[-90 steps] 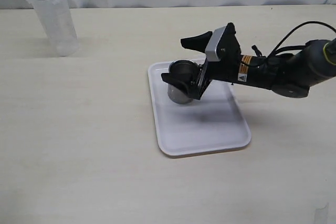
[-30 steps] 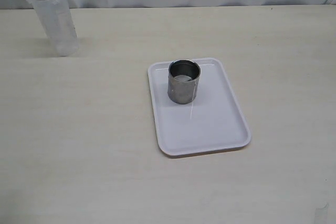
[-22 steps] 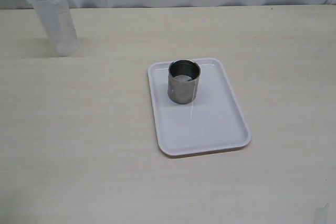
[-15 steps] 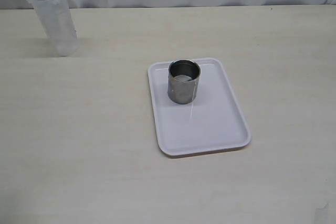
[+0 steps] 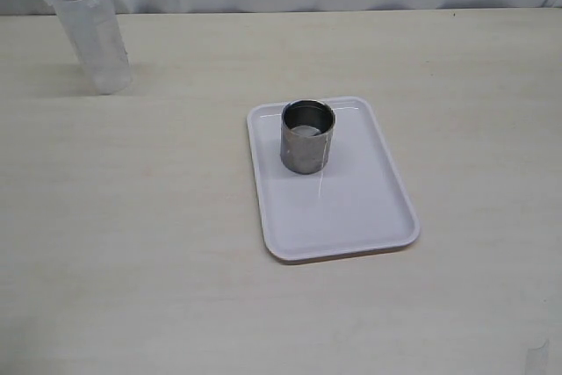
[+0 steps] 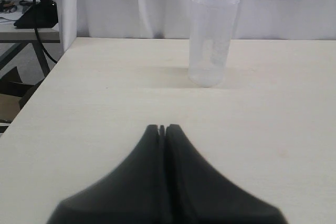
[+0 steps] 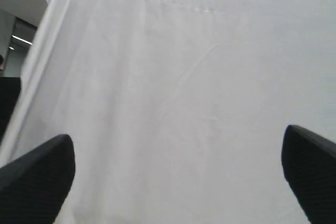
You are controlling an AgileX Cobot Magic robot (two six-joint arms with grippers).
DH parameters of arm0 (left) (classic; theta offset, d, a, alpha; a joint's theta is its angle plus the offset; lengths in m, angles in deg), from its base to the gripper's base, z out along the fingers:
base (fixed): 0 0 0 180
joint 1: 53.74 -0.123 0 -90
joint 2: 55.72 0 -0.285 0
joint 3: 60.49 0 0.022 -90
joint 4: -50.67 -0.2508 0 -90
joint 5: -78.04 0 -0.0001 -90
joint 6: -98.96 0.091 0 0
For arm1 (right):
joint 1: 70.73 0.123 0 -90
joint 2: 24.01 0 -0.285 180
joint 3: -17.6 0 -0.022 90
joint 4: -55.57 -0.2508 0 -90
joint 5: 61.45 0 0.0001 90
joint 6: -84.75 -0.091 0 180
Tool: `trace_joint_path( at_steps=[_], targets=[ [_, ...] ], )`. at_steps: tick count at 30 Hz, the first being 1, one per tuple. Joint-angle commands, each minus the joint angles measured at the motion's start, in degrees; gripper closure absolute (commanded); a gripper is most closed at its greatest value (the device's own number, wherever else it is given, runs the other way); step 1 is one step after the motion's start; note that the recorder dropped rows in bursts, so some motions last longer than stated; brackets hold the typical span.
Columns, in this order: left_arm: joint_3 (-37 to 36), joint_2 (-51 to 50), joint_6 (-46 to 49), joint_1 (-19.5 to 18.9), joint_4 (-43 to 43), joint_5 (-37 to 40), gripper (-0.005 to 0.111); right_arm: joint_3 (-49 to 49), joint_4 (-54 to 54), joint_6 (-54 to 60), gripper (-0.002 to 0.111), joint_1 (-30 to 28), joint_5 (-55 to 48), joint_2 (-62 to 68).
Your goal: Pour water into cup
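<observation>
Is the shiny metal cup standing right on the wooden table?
No, the short shiny steel cup stands upright on the white rectangular tray.

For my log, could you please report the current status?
Left end effector shut, empty; right end effector open, empty. Cup upright on tray, water glinting inside. Beaker stands apart; nothing in the way.

The cup (image 5: pixel 307 138) is seen to be of shiny metal, its wall dulled by grey, mottled reflections, and a pale glint of water (image 5: pixel 306 132) is shown inside it. The tray (image 5: pixel 351 217) appears to be made of smooth, glossy white plastic. The beaker (image 5: pixel 88 32) is of translucent, slightly cloudy plastic. The tabletop (image 5: pixel 158 234) is finished in a matt, pale wood grain. A white cloth curtain (image 7: pixel 184 77) is softly creased, and the left gripper (image 6: pixel 162 128) is finished in matt black.
</observation>
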Motion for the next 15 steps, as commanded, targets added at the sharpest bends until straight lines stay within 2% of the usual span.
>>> trace_joint_path(
  at_steps=[1, 5, 10, 15],
  targets=[
    [-0.17, 0.16, -0.36, 0.01, 0.3, -0.71, 0.107, -0.35, -2.68, 11.84, -0.001, 0.0, -9.47, -4.27],
    [-0.17, 0.16, -0.36, 0.01, 0.3, -0.71, 0.107, -0.35, -2.68, 13.26, -0.001, -0.1, -17.58, -4.58],
    [-0.17, 0.16, -0.36, 0.01, 0.3, -0.71, 0.107, -1.22, -3.03, 15.67, -0.001, -0.1, -20.02, -4.58],
    [-0.17, 0.16, -0.36, 0.01, 0.3, -0.71, 0.107, -4.22, -11.61, 29.35, -0.001, -0.1, -19.01, -4.58]
  ],
)
